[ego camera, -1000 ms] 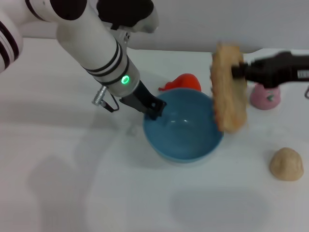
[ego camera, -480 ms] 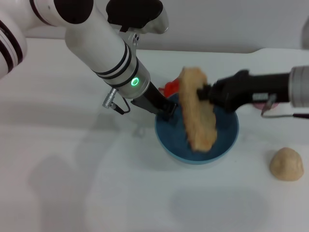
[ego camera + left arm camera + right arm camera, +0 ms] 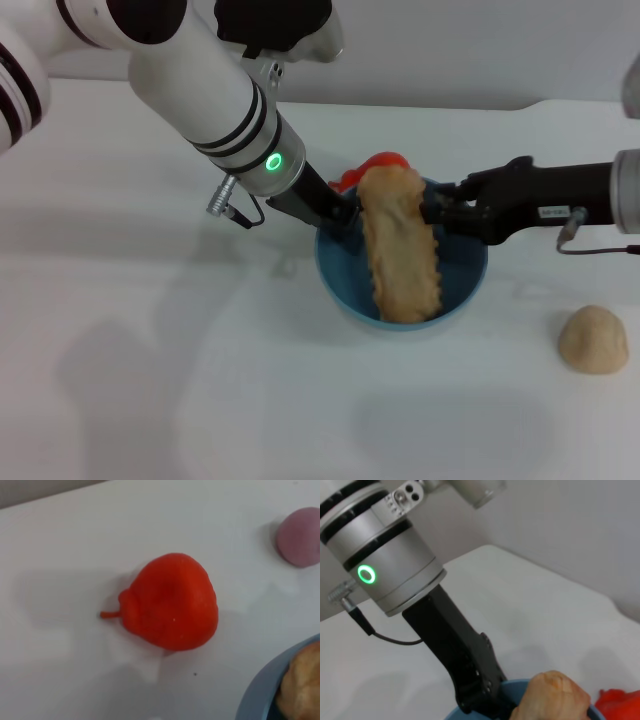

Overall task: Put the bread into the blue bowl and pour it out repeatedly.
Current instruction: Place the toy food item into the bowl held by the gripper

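Bread [image 3: 400,245] lay lengthwise across the blue bowl [image 3: 470,285], right gripper [image 3: 432,212] clamped on its side. Left gripper [image 3: 340,213] pinched the bowl's near rim. Releasing cleanly called for opening fully before withdrawing, bowl held steady.

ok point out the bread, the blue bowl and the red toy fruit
bread [image 3: 400,255], head view, middle of its tan face.
blue bowl [image 3: 334,272], head view, bare wall on the robot's left side.
red toy fruit [image 3: 172,602], left wrist view, centre of its body.
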